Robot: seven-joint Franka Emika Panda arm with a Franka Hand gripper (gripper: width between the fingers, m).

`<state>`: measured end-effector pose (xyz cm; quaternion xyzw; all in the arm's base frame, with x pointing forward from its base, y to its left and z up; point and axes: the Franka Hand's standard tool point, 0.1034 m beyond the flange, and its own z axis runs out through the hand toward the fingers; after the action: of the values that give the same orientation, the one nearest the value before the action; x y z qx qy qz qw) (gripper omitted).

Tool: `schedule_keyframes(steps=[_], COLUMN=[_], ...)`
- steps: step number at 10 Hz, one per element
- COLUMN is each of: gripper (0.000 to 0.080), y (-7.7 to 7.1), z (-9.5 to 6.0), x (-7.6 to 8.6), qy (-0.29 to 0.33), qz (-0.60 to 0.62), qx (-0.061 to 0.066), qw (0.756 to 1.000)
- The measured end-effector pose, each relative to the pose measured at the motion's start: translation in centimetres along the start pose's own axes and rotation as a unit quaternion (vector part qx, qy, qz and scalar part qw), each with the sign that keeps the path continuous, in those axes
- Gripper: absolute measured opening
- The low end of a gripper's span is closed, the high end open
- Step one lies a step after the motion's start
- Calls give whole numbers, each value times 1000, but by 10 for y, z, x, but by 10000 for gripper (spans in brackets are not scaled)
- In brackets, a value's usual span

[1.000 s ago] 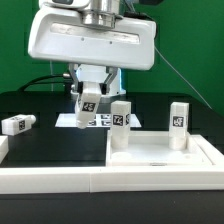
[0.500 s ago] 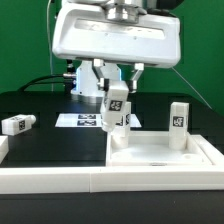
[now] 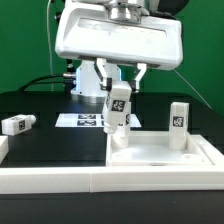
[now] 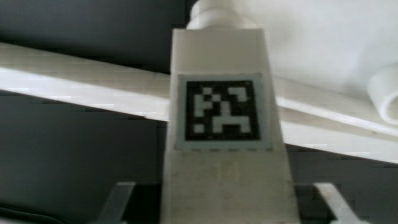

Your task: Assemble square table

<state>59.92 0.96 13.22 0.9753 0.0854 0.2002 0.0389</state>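
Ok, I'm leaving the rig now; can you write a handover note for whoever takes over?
Gripper: shut on the held leg, tilted, in front of the leg standing at the square slab's far corner on the exterior view's left.
Standing leg: upright at the slab's far corner, exterior view's right.
Lying leg: on the black table, exterior view's left.
Fourth leg: upright at the slab's far corner, exterior view's left.
Done: two standing legs placed; fastening unclear.
Left: seat the held leg, then the lying one.

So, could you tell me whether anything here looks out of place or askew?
One loose leg lies on its side at the exterior view's left, apart from the square slab. The held leg in the gripper seems to lean slightly.
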Motion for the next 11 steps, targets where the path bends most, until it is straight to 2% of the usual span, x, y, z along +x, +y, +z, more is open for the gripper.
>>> schedule_keyframes(steps=[2, 3, 4, 7, 9, 11], gripper=[290, 290, 290, 291, 291, 291], y=[-25, -31, -35, -34, -28, -57], z=[2, 4, 5, 6, 10, 13], x=[21, 28, 30, 29, 23, 27], qy=[9, 12, 13, 12, 11, 11], qz=[17, 15, 15, 14, 20, 46], qx=[11, 13, 14, 13, 13, 27], qw=[1000, 1000, 1000, 1000, 1000, 998])
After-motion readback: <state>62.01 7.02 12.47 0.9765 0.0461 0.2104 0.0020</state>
